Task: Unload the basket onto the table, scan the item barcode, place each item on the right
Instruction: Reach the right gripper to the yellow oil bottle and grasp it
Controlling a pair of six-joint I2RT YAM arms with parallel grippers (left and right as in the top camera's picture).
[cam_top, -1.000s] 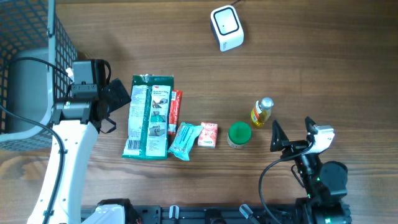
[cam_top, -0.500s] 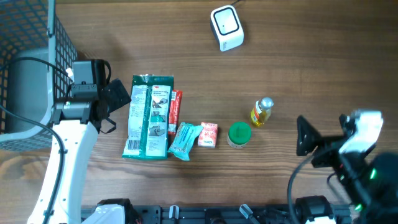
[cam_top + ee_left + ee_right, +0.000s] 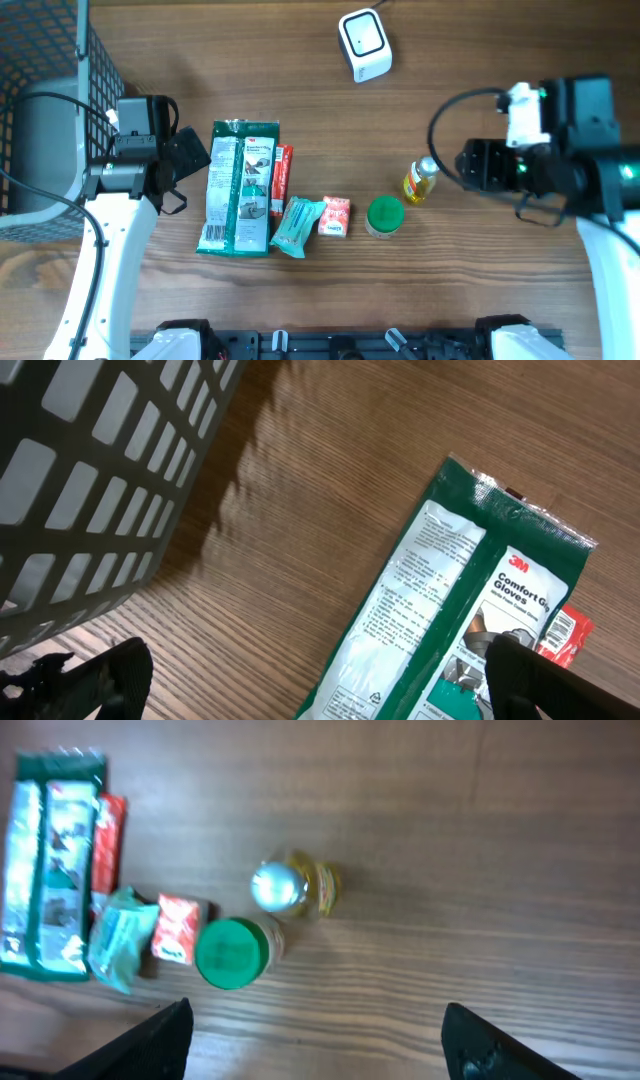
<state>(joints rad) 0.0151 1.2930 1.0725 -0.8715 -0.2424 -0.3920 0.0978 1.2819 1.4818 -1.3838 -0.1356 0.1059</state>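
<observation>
The small yellow bottle [image 3: 421,181] with a silver cap stands on the wooden table [image 3: 500,60], just beside the green-lid jar [image 3: 385,216] and well apart from the white scanner [image 3: 364,44]. The right gripper [image 3: 320,1045] hangs near the bottle, fingers wide apart, holding nothing. The left gripper [image 3: 318,680], also wide and empty, is at the green glove pack [image 3: 238,188], near the wire basket [image 3: 50,60]. The bottle's label is too small to read; perhaps the barcode is hidden.

A brown wood-grain table [image 3: 500,60] fills the scene under even light. A grey wire basket [image 3: 100,60] stands at its far left corner, throwing a soft shadow [image 3: 215,510] across the boards.
</observation>
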